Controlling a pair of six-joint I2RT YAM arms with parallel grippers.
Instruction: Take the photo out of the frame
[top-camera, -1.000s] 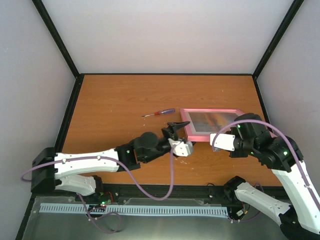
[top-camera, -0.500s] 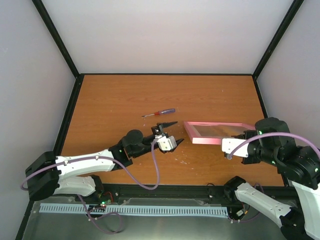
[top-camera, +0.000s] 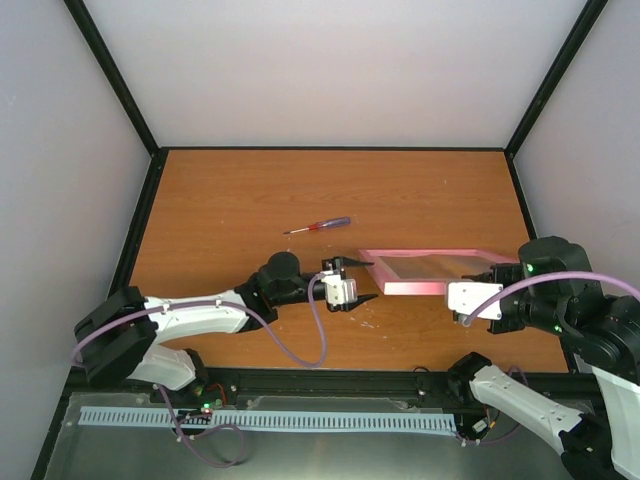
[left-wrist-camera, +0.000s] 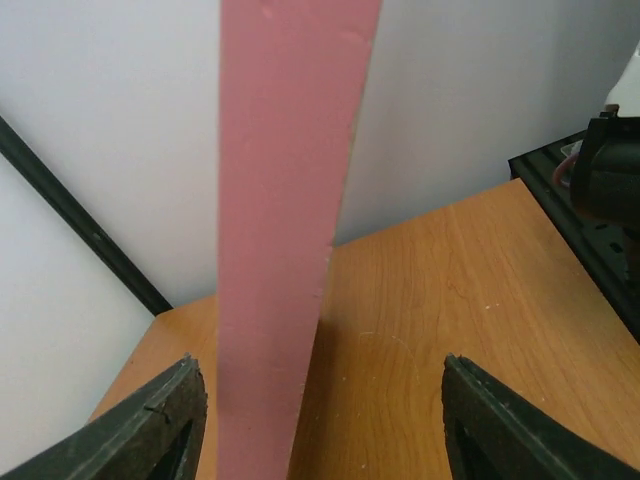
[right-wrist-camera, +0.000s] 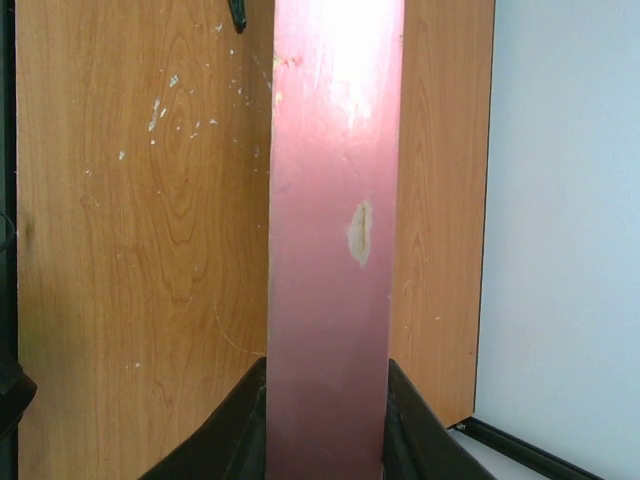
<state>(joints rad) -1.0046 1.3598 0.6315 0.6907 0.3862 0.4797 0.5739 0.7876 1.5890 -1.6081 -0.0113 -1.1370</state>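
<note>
The pink frame (top-camera: 420, 287) is tipped up off the table, its near rail facing the top camera. My right gripper (top-camera: 468, 284) is shut on the frame's right end. In the right wrist view the pink rail (right-wrist-camera: 330, 220) runs straight up from between that gripper's (right-wrist-camera: 327, 405) fingers. The photo shows only as a dull grey-orange strip (top-camera: 425, 264) inside the rails. My left gripper (top-camera: 362, 281) is open at the frame's left end. In the left wrist view the rail (left-wrist-camera: 285, 200) stands between its (left-wrist-camera: 318, 380) jaws, nearer the left finger (left-wrist-camera: 160, 420) and touching neither.
A small purple-handled screwdriver (top-camera: 318, 226) lies on the table behind the left gripper. Black posts and pale walls close in the wooden table (top-camera: 230, 200) on three sides. In the left wrist view the right arm's dark body (left-wrist-camera: 608, 180) shows at the right edge.
The right gripper has tipped the frame up from nearly flat and drawn it slightly toward the front. The left gripper has moved down at the frame's left end, and its jaws have narrowed somewhat.
</note>
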